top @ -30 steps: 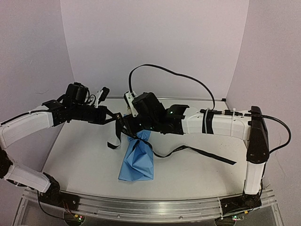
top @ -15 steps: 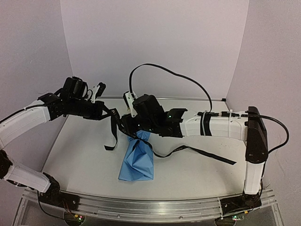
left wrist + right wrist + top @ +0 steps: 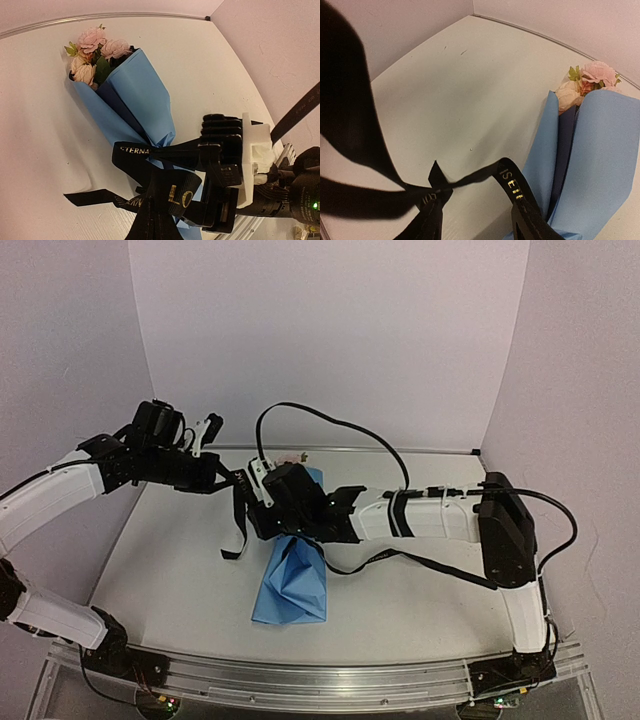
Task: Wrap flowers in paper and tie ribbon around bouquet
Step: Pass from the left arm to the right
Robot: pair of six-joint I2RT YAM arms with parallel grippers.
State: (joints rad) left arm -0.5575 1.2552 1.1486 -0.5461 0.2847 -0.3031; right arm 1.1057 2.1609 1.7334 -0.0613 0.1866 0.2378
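Left wrist view showed gold lettering, partly "STERNA", on the black ribbon (image 3: 150, 167), which the left gripper (image 3: 232, 481) held pinched. Just beyond those fingers the right gripper (image 3: 205, 160) crowded the ribbon loop; whether it gripped could not be told. Farther out lay the bouquet (image 3: 131, 107), its blue paper (image 3: 142, 90) holding pink flowers (image 3: 95, 47).

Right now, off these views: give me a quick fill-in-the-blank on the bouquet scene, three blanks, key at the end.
1. The paper wrapped around the flowers is light ___ on its outer face.
2. The ribbon is black with ___ lettering.
3. In the top view, the ribbon's loose tail trails across the table toward the robot's ___ side.

Missing words: blue; gold; right.
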